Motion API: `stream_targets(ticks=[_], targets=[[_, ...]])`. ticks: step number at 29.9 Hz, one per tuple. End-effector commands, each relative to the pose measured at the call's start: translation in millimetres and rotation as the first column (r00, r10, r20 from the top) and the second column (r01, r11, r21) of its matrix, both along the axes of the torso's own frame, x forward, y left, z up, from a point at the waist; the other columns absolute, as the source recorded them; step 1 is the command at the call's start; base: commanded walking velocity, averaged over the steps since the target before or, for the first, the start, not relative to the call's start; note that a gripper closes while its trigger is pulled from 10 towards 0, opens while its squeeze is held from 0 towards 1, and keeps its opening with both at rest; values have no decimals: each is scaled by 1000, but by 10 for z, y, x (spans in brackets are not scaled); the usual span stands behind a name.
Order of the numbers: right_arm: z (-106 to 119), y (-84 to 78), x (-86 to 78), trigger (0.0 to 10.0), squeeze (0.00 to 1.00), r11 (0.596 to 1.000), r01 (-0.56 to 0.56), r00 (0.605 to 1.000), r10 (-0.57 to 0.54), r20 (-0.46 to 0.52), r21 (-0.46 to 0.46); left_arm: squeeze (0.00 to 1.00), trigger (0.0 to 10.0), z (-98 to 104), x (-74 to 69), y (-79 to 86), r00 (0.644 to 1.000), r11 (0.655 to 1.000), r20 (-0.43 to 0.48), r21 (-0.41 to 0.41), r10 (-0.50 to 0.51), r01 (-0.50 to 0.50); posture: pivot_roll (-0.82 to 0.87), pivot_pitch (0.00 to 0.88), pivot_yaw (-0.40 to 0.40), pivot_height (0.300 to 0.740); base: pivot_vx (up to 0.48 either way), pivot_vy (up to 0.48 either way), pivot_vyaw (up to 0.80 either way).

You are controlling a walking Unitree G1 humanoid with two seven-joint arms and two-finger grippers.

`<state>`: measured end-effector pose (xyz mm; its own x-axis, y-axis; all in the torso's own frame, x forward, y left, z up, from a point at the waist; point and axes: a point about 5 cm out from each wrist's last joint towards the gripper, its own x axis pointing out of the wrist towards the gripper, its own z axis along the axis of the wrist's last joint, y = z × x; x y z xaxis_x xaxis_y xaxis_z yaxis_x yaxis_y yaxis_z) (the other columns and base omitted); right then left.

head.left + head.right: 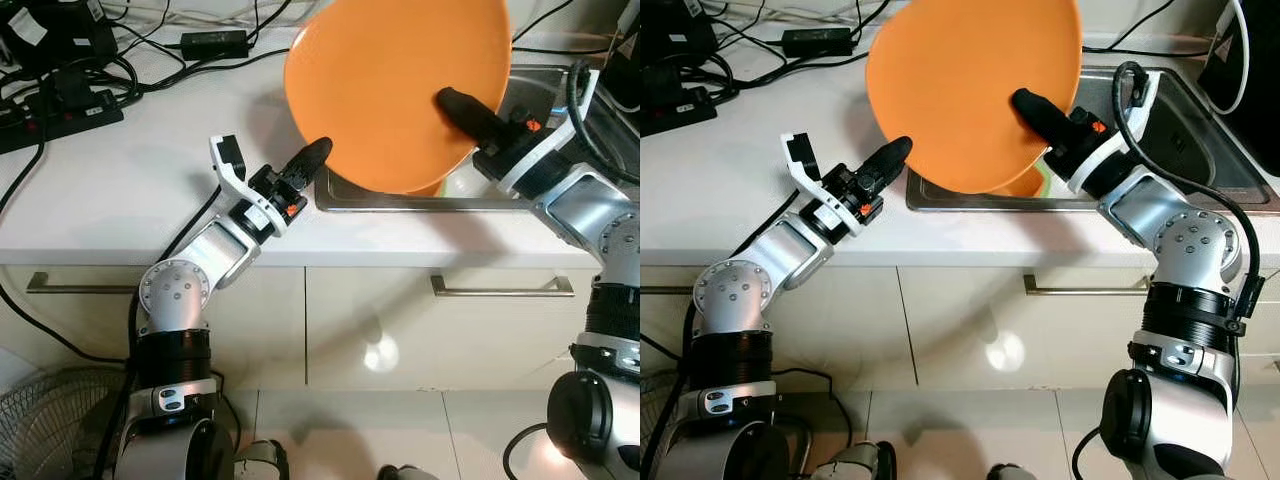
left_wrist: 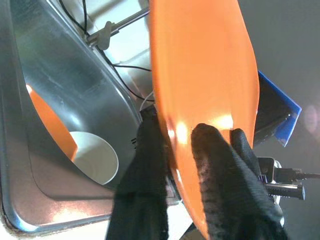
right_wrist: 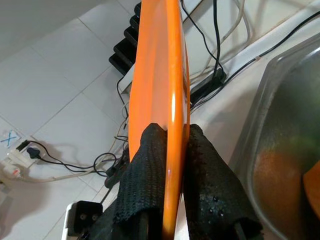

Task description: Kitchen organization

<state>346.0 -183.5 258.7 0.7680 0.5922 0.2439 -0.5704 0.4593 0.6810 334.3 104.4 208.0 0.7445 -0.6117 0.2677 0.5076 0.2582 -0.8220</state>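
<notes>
- Big orange plate point(image 1: 395, 85) is up in the air, tilted, over the left end of the sink point(image 1: 1160, 140).
- Right hand point(image 1: 462, 108) grips the plate's right rim, one black finger point(image 3: 145, 175) on each face, pinched tight.
- Left hand point(image 1: 308, 160) is at the plate's lower left edge; its fingers point(image 2: 220, 170) straddle the rim, clamped on it.
- Down in the sink there's a white bowl point(image 2: 92, 157) and another orange piece point(image 2: 50, 122) beside it.
- The white desk point(image 1: 120, 190) runs left of the sink, with black cables point(image 1: 150, 75) and a power strip point(image 1: 60, 110) at its far left.
- Drawer handles point(image 1: 500, 287) show below the desk edge, and a fan point(image 1: 55, 425) stands on the floor at near left.
</notes>
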Motion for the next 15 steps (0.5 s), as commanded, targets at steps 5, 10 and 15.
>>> stream_targets(ticks=[5, 10, 15], targets=[[-56, -55, 38, 0, 0, 997, 81, 996, -82, -27, -17, 1000, 10000, 136, 59, -49, 997, 998, 75, 56, 28, -32, 19, 74, 8, 740, 0, 0, 0], [-21, -54, 51, 0, 0, 994, 107, 994, -107, -10, -11, 1000, 10000, 189, 70, -49, 992, 992, 117, 109, 53, -66, 20, 79, 9, 740, 0, 0, 0], [22, -82, 79, 0, 0, 978, 201, 979, -199, 37, -51, 1000, 10000, 235, 74, -40, 981, 975, 161, 172, 110, -138, 27, 79, 8, 740, 0, 0, 0]])
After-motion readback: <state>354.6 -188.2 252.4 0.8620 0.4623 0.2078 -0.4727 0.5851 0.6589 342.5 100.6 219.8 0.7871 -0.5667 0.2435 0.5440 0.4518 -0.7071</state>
